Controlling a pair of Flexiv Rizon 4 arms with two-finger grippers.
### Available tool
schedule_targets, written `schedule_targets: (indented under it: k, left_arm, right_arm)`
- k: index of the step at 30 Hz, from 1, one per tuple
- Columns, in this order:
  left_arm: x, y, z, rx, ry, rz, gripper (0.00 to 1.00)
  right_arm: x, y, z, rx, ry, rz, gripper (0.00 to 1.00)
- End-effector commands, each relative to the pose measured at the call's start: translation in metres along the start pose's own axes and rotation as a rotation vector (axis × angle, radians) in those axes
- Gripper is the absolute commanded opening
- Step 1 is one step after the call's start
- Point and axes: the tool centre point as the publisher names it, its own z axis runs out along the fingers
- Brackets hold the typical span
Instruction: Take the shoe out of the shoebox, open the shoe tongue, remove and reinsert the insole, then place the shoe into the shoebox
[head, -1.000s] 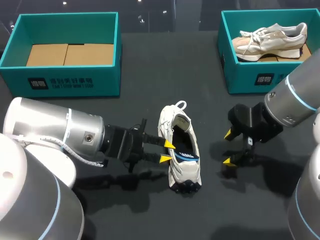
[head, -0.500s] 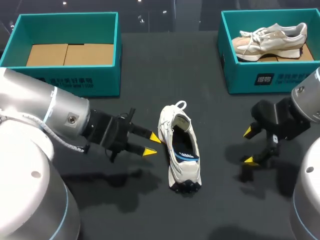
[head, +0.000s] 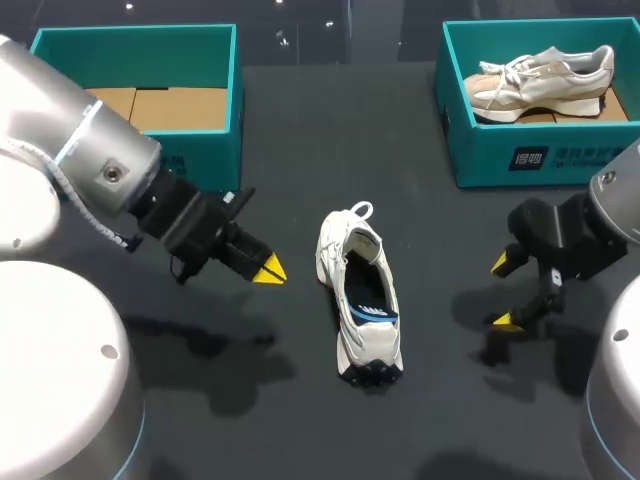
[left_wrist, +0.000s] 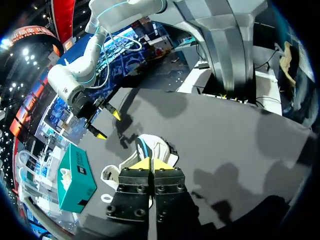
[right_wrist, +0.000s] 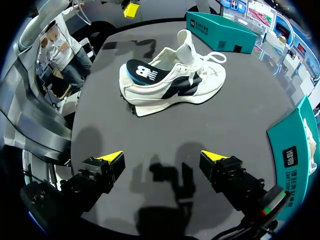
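Observation:
A white sneaker (head: 360, 300) lies on the black table (head: 330, 150), heel toward the front, with a blue-edged insole (head: 368, 298) showing in its opening. My left gripper (head: 268, 268) hovers to the left of the shoe, shut on nothing, its yellow tips together. In the left wrist view the left gripper (left_wrist: 151, 164) points at the sneaker (left_wrist: 150, 148) just ahead. My right gripper (head: 502, 292) stands open to the right of the shoe, well apart from it. The right wrist view shows the sneaker (right_wrist: 172, 82) upright on its sole ahead of the right gripper (right_wrist: 162, 158).
A teal shoebox (head: 135, 165) with only cardboard in it stands at the back left. At the back right another teal shoebox (head: 470, 140) holds a beige sneaker (head: 545, 78).
My left gripper has let go of the shoe's side, drawn back to the left and shut. My right gripper has moved right, away from the shoe. The shoe has stayed put.

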Motion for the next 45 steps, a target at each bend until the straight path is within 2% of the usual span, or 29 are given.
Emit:
schedule_targets:
  k: [1, 2, 4, 6, 18, 24, 30, 38, 45]
  left_arm:
    - [-0.005, 0.000, -0.034, 0.038, 0.198, -0.002, 0.00]
    - [-0.005, 0.000, -0.034, 0.038, 0.198, -0.002, 0.00]
    - [-0.005, 0.000, -0.034, 0.038, 0.198, -0.002, 0.00]
    - [-0.005, 0.000, -0.034, 0.038, 0.198, -0.002, 0.00]
    - [-0.005, 0.000, -0.034, 0.038, 0.198, -0.002, 0.00]
    - [-0.020, 0.002, -0.024, 0.038, 0.303, 0.079, 0.00]
    - [-0.041, 0.007, -0.005, 0.048, 0.390, 0.135, 0.00]
    - [-0.065, 0.004, 0.023, 0.059, 0.508, 0.244, 0.00]
    - [-0.065, 0.004, 0.023, 0.059, 0.508, 0.244, 0.00]
  right_arm:
    - [0.000, -0.010, -0.009, 0.011, -0.020, 0.021, 1.00]
    - [-0.001, -0.015, -0.014, -0.012, -0.027, 0.021, 1.00]
    - [-0.003, -0.022, -0.020, 0.014, -0.046, 0.049, 1.00]
    - [-0.005, -0.028, -0.027, -0.005, -0.053, 0.053, 1.00]
    - [-0.025, -0.045, -0.041, -0.033, -0.032, 0.011, 1.00]
    - [-0.027, -0.049, -0.042, -0.021, -0.026, 0.035, 1.00]
    - [-0.027, -0.049, -0.042, -0.021, -0.026, 0.035, 1.00]
    - [-0.027, -0.049, -0.042, -0.021, -0.026, 0.035, 1.00]
    - [-0.027, -0.049, -0.042, -0.021, -0.026, 0.035, 1.00]
